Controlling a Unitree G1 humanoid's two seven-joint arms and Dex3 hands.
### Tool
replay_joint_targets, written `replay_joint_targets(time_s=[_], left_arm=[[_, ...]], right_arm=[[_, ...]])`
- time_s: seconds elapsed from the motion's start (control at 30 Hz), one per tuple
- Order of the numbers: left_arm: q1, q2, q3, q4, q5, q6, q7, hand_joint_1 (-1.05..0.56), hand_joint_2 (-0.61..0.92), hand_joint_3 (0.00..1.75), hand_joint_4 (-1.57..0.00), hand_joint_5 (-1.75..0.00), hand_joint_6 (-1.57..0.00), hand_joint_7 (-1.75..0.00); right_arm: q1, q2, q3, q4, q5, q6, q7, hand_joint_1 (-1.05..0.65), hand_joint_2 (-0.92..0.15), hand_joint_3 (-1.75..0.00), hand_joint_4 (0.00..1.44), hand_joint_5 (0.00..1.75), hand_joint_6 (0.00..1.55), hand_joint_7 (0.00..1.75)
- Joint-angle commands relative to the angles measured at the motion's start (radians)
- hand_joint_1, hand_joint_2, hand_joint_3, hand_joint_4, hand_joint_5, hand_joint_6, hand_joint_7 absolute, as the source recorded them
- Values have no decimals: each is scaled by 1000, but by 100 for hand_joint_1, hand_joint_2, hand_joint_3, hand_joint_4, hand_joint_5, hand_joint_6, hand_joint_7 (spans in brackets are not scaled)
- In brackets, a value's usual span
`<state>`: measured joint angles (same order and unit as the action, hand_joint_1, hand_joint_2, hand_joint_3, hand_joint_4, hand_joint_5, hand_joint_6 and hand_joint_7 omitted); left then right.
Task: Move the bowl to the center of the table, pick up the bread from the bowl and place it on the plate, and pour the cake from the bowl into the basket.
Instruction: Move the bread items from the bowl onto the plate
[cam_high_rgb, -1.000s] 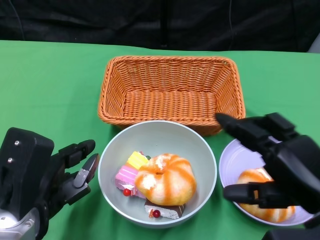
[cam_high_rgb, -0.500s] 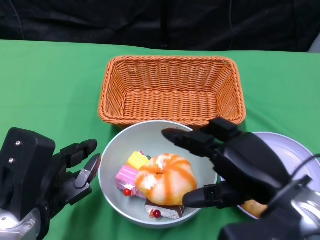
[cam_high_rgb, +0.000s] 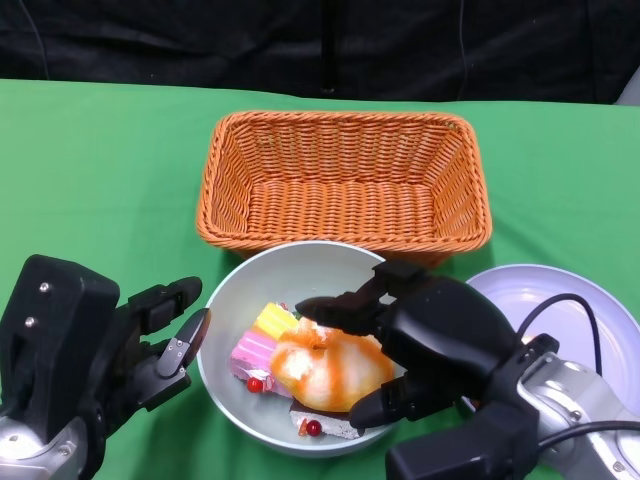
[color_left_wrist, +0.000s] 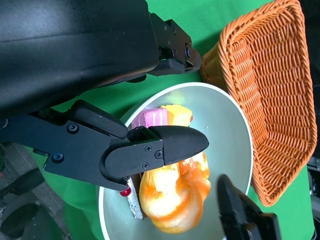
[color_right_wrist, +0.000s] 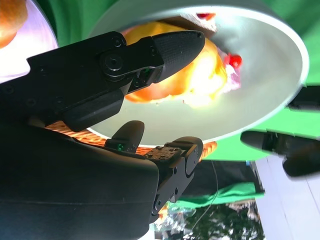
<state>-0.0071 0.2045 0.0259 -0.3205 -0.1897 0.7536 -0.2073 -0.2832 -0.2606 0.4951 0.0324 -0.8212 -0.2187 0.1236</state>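
Bread (cam_high_rgb: 330, 370) framed by right hand (cam_high_rgb: 420, 345) fingers inside bowl (cam_high_rgb: 310, 268)

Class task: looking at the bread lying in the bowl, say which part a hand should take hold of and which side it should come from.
Grip the bread across its rounded flanks, coming from the right side over the bowl's rim: it lies flat among cake pieces, and sits high enough to reach sideways over the bowl wall.

This looks like a lab or a test setup, not a home. A plain green cloth (cam_high_rgb: 90, 170) covers the whole table, a black curtain (cam_high_rgb: 300, 45) hangs along the far side, and a loose black cable (cam_high_rgb: 565, 305) runs from the right arm.
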Motion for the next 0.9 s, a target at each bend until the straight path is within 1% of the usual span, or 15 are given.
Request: replay_joint_targets(time_s=[0.03, 0.17, 0.3, 0.43, 0.47, 0.5, 0.53, 0.57, 0.67, 0.7, 0.73, 0.77, 0.8, 0.83, 0.9], left_arm=[[5, 5, 0, -18, 12, 17, 20, -73, 92, 67, 0, -60, -23, 0], [3, 7, -10, -13, 22, 12, 23, -73, 92, 68, 0, -59, -23, 0], [2, 5, -14, -15, 30, 16, 31, -73, 92, 68, 0, -58, -22, 0], [2, 3, -13, -16, 34, 16, 30, -73, 92, 69, 0, -58, -22, 0], [2, 2, -13, -15, 36, 15, 32, -73, 92, 69, 0, -58, -22, 0], [3, 1, -14, -15, 37, 14, 34, -73, 92, 69, 0, -58, -22, 0], [3, 0, -14, -15, 38, 14, 35, -73, 92, 69, 0, -58, -22, 0], [3, 0, -14, -15, 38, 14, 36, -73, 92, 69, 0, -58, -22, 0], [3, -1, -14, -15, 38, 14, 36, -73, 92, 69, 0, -59, -22, 0], [3, -1, -13, -15, 37, 15, 36, -73, 92, 69, 0, -59, -22, 0], [2, -1, -9, -11, 32, 14, 33, -73, 92, 69, 0, -59, -22, 0], [1, -1, -5, -8, 29, 12, 30, -73, 92, 68, 0, -58, -22, 0], [1, -2, -2, -5, 26, 11, 28, -73, 92, 68, 0, -58, -22, 0], [0, -3, 0, -3, 24, 11, 28, -73, 92, 68, 0, -58, -23, 0], [-1, -2, -1, 0, 25, 9, 27, -73, 92, 67, 0, -58, -23, -1]], right_arm=[[-40, -5, 31, 56, -31, 10, 17, -67, -92, -7, 22, 75, 43, 11], [-72, 6, 55, 120, -38, 19, 27, -68, -92, -7, 25, 67, 45, 8], [-98, 19, 78, 176, -57, 35, 7, -56, -92, -4, 31, 60, 52, 7], [-103, 19, 82, 184, -57, 36, 0, -55, -92, -4, 33, 58, 53, 7], [-106, 26, 79, 222, -49, -4, -71, -54, -92, -4, 33, 57, 53, 7], [-109, 32, 77, 252, -44, -36, -127, -36, -92, -6, 66, 112, 88, 29], [-113, 36, 76, 277, -40, -60, -169, -30, -91, -7, 76, 133, 99, 38], [-116, 38, 76, 295, -38, -76, -195, -27, -91, -7, 81, 144, 105, 42], [-126, 38, 78, 323, -37, -102, -228, -24, -91, -8, 86, 154, 109, 48], [-128, 39, 78, 331, -35, -112, -238, -23, -90, -12, 88, 162, 108, 60], [-120, 44, 65, 310, -33, -139, -298, -23, -85, -22, 89, 166, 102, 76], [-113, 49, 55, 289, -30, -157, -342, -24, -71, -56, 97, 171, 85, 131], [-108, 52, 47, 269, -28, -167, -369, -25, -61, -77, 99, 173, 77, 152], [-104, 53, 42, 254, -25, -174, -383, -25, -53, -91, 101, 174, 73, 162], [-98, 50, 36, 232, -17, -177, -379, -24, -48, -98, 101, 174, 74, 157]])
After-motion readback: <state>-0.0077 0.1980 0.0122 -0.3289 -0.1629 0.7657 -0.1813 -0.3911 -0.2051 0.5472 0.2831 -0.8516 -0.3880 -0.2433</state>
